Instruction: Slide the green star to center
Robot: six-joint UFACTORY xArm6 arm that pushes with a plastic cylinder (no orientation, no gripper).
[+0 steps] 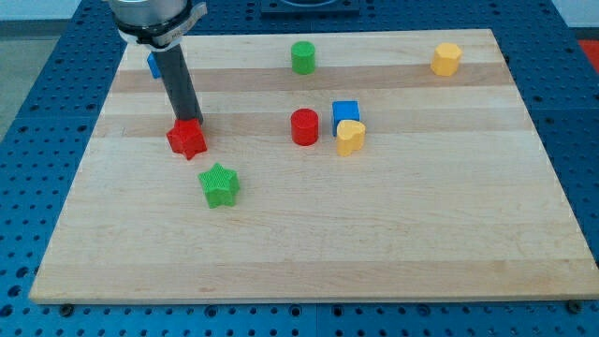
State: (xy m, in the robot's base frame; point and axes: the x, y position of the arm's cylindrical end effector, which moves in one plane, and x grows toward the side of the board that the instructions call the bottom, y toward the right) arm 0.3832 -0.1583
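Observation:
The green star [219, 184] lies on the wooden board [393, 243], left of the middle and toward the view's bottom. My tip [190, 122] stands at the top edge of the red star [187, 139], touching or nearly touching it. The tip is above and slightly left of the green star, with the red star between them. The dark rod rises from the tip toward the view's top left.
A red cylinder [304, 126], a blue cube [345, 115] and a yellow heart [350, 137] cluster near the middle. A green cylinder [302, 57] sits at top centre, a yellow block [446, 58] at top right. A blue block [153, 64] is partly hidden behind the rod.

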